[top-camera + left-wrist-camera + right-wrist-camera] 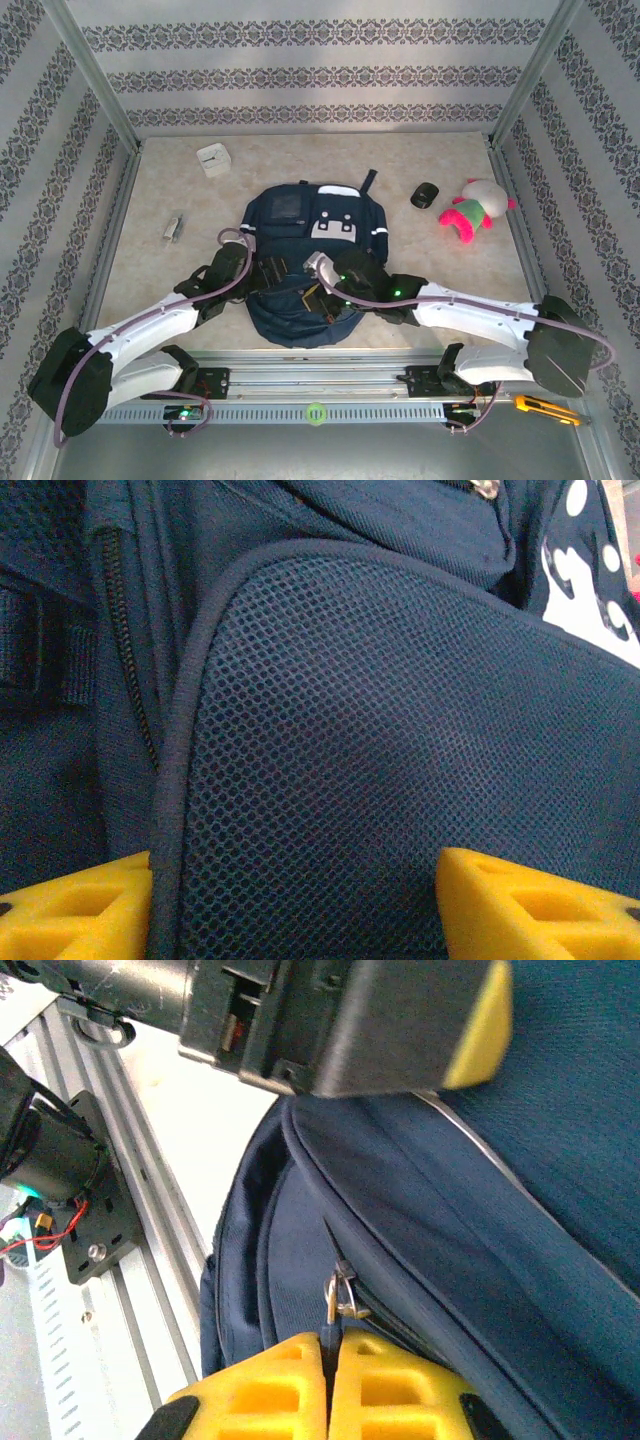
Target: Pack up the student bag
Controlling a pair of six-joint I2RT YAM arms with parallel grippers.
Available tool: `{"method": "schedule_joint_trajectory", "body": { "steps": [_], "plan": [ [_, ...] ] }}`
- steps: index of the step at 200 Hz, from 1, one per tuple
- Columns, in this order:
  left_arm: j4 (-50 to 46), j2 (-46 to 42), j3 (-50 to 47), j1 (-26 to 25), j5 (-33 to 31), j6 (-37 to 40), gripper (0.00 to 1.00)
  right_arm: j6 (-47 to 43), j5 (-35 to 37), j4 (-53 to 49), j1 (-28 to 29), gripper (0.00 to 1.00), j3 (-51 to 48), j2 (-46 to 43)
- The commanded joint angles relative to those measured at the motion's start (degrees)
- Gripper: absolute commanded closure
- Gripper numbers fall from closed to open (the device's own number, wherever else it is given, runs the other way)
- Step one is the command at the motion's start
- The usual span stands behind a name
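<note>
The top view shows the whole bag (290, 215), lying flat at the centre of the table (160, 280), with both arms reaching over its lower half.

The left wrist view is close on the bag's mesh pocket (400, 740). The left claw (300, 920) stands open, one yellow finger (70, 910) on each side of the pocket's edge; I cannot tell whether they touch it.

In the right wrist view the right claw (325, 1390) is closed, and the metal zip pull (340, 1302) runs into the seam between its pads. The left arm's dark body crosses the top of this view, above the bag.

Around the bag in the top view:
- one white box (213, 160), upper left
- one small grey item (173, 227), left
- one black mouse (425, 195), right
- one plush toy (475, 210), right
- one yellow knife (545, 408), lower right
- one green ring (316, 411), on the bottom rail
</note>
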Motion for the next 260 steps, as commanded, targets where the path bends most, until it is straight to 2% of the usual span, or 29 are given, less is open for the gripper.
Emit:
{"method": "schedule_joint_trajectory", "body": {
  "steps": [1,34,50,73,94,116,135,166,183,193,222,260],
  "plan": [
    [10.92,0.27,4.02,-3.01,2.62,-2.39,0.37,4.88,1.8,8.46,2.63,1.0,3.55,4.32],
    [3.43,-1.23,6.51,-2.67,-3.18,0.58,0.32,6.83,3.43,10.65,2.64,1.0,5.84,10.65],
    [-5.23,-3.02,8.75,-0.09,-7.11,2.98,0.26,6.66,2.71,10.65,2.1,1.0,6.68,10.98],
    [-19.26,-4.16,13.79,8.82,-8.02,9.92,0.2,7.63,2.84,7.29,1.47,0.65,6.96,7.26],
    [-29.29,-2.22,19.35,18.43,-8.32,20.19,0.18,9.61,2.34,1.91,0.01,0.54,6.89,1.6],
    [-35.32,3.1,24.49,28.66,-8.48,29.74,0.15,10.36,0.15,0.76,-2.01,0.43,4.76,-4.62],
    [-37.7,9.91,29.01,34.86,-9.0,34.32,0.14,9.78,-0.64,0.46,-3.74,0.41,3.24,-8.1],
    [-36.89,20.29,34.31,41.1,-10.15,40.09,0.14,8.66,-3.51,-0.2,-7.28,0.41,2.14,-9.43],
    [-34.87,25.61,36.04,44.78,-7.1,41.47,0.13,7.85,-4.68,-0.01,-8.19,0.41,1.61,-9.69],
    [-33.9,28.99,37.2,45.85,-5.65,43.1,0.13,7.46,-5.52,0.0,-8.72,0.41,1.51,-9.58],
    [-35.51,38.93,42.01,46.59,-8.76,47.25,0.11,6.48,-7.16,-0.15,-9.58,0.41,0.83,-10.43],
    [-34.21,45.43,44.54,48.8,-7.45,50.14,0.12,6.56,-7.02,0.17,-10.55,0.41,-1.25,-12.3]
  ]
}}
